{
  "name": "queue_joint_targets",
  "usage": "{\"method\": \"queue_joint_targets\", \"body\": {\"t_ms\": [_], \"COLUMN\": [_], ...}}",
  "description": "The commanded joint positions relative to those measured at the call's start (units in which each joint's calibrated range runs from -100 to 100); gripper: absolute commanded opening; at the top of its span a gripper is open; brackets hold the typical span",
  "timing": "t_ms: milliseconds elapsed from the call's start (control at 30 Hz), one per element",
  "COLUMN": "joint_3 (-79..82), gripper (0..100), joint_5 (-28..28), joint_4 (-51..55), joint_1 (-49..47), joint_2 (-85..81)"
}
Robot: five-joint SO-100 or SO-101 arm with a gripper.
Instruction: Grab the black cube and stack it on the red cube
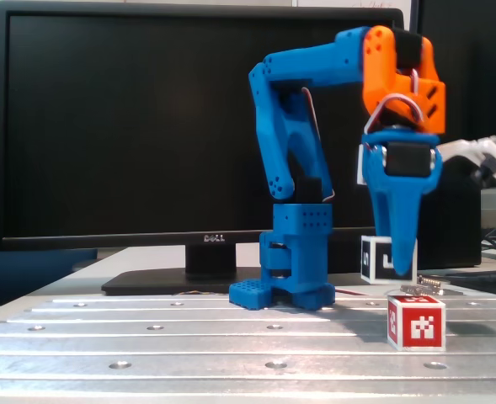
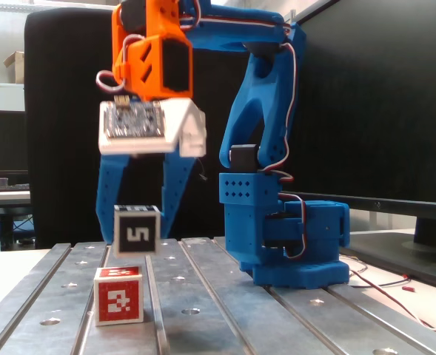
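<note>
The blue-and-orange printed arm (image 1: 315, 126) hangs its two-finger gripper (image 1: 397, 268) straight down, and clamped between the two blue fingers (image 2: 179, 185) sits the small black cube with white-edged faces and a white "5" marker (image 2: 137, 230). The fingers press on its two opposite sides in the view from the arm's flank, so the grip is firm on the cube, which is lifted clear of the plate. In the view facing the monitor, one finger (image 1: 402, 215) covers much of the cube (image 1: 372, 260) (only its left part with the "5" peeks out).

Just below the fingertips, and a little toward the camera in both fixed views, the small red cube with white-edged faces and a white pixel pattern (image 2: 119, 295) rests on the grooved grey metal plate (image 2: 203, 310); there is a gap between the held cube's underside and the red cube's top (image 1: 416, 321). Behind the fingers stands the arm's blue base (image 1: 294, 261), and beyond that a large black Dell monitor (image 1: 130, 126).
</note>
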Motion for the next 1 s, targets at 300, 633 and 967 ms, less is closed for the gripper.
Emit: {"method": "queue_joint_targets", "body": {"t_ms": [300,633,967], "joint_3": [-7.15,-8.33,-7.96], "gripper": [16,16,16], "joint_5": [-1.55,-1.60,-1.65], "joint_4": [-1.53,-1.70,-1.79], "joint_1": [-1.33,-1.33,-1.33], "joint_2": [4.28,4.78,4.87]}}
